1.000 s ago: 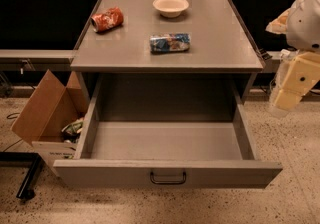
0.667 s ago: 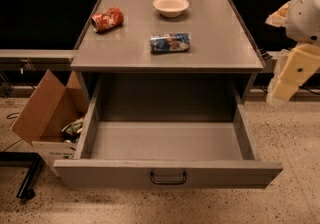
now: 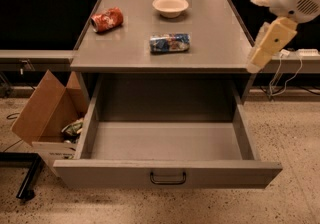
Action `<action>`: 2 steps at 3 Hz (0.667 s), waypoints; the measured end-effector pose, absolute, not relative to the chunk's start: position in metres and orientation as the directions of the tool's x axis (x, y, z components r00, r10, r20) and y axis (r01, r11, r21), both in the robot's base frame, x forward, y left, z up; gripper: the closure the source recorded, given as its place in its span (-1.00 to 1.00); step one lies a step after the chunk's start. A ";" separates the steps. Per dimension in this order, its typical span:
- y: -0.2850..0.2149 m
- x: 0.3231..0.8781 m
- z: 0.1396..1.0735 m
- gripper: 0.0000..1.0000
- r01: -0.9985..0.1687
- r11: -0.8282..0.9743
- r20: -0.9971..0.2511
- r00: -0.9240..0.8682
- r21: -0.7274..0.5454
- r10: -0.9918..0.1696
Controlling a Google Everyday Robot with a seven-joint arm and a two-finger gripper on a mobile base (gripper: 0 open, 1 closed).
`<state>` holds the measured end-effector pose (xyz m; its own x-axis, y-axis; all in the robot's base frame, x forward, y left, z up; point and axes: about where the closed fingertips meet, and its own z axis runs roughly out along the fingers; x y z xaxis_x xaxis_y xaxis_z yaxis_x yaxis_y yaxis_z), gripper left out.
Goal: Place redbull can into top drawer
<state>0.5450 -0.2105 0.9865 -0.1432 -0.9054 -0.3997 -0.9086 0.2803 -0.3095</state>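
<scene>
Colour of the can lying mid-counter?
Blue and silver, in the camera view: redbull can lies sideways; gripper hovers right of the counter.

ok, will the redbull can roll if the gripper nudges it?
Likely: the redbull can lies on its side on the flat tabletop, so a push across its length could roll it. Probably rigid and slick, being metal. The gripper hangs beside the tabletop's edge, picture right, apart from it.

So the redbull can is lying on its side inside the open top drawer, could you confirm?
Not quite: the camera view shows the redbull can lying on its side on the tabletop, above the open top drawer. The pincer is by the tabletop's right edge.
</scene>
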 end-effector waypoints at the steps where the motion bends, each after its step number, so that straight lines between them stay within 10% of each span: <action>1: -0.201 0.582 0.972 -1.00 -0.909 0.315 -0.473 -0.158 -0.273 -0.867; 2: -0.201 0.582 0.972 -1.00 -0.909 0.315 -0.473 -0.158 -0.273 -0.867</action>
<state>0.5818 -0.2006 0.9721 -0.1582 -0.8665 -0.4734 -0.9091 0.3149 -0.2726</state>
